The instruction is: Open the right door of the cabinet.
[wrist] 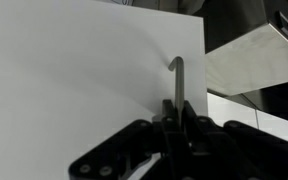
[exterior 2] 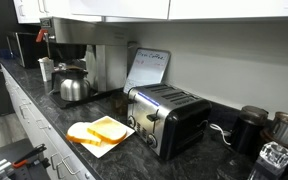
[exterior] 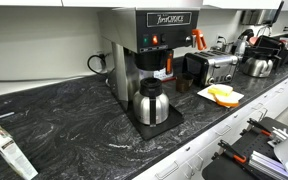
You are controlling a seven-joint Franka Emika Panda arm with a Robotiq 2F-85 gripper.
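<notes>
In the wrist view a white cabinet door (wrist: 74, 70) fills most of the picture. A slim metal bar handle (wrist: 178, 78) runs down it near its right edge. My gripper (wrist: 174, 108) is shut on the lower part of this handle, with one black finger on each side of the bar. To the right of the door's edge is another white panel (wrist: 249, 60), set at an angle. In both exterior views only the lower edges of the white wall cabinets (exterior 2: 224, 8) show, and my gripper is out of their sight.
A dark stone counter (exterior: 64, 120) carries a coffee maker (exterior: 149, 55) with a steel pot (exterior: 150, 102), a steel toaster (exterior 2: 169, 118), a plate of yellow bread slices (exterior 2: 102, 131) and a kettle (exterior: 260, 66). Drawers run below the counter.
</notes>
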